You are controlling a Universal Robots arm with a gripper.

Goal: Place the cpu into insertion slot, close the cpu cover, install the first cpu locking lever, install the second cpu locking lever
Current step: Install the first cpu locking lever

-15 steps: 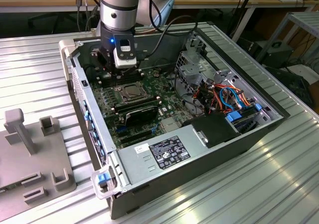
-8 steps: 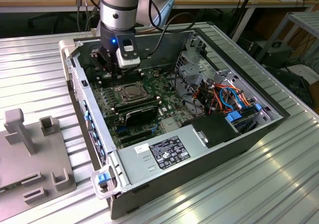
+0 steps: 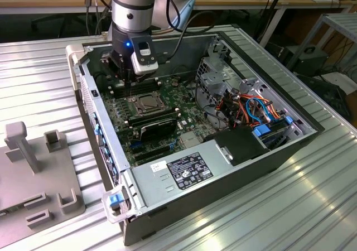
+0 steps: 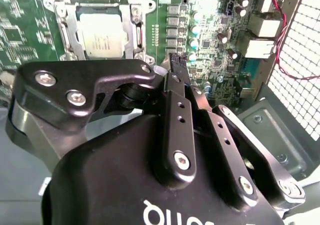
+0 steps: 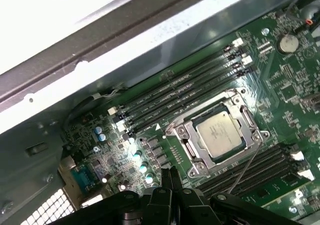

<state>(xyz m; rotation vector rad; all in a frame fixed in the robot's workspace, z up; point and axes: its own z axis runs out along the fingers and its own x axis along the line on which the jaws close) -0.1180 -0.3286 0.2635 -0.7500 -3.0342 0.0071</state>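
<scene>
Ribbed grey aluminium table (image 3: 44, 67) carries the open computer case (image 3: 234, 167), which lies on its side with its green motherboard (image 3: 125, 114) facing up. My arm (image 3: 131, 5) comes down into the case at the corner nearest the perforated rear panel (image 4: 300, 60), on the exterior view's left of the board. A silver-grey power supply (image 3: 184, 170) fills the case's near edge, and a grey moulded fixture (image 3: 33, 173) sits on the table outside the case, on the exterior view's left.

On the motherboard, long black memory slots (image 5: 185, 92) run along both sides of the insertion slot (image 5: 192, 170). The cpu cover (image 5: 237, 102) lies down flat on that socket, its silver frame ringing the cpu (image 5: 220, 134), whose dull metal top shows through the window; the chip sits in the socket, near the middle of the board. A thin wire lever (image 5: 245, 167) slants away from the socket's edge towards the memory slots.

My gripper (image 5: 167, 177) hangs above the board just beside the socket, on its rear-panel side, touching nothing. My black fingers (image 4: 176, 67) are pressed together with no gap between them and nothing held.
</scene>
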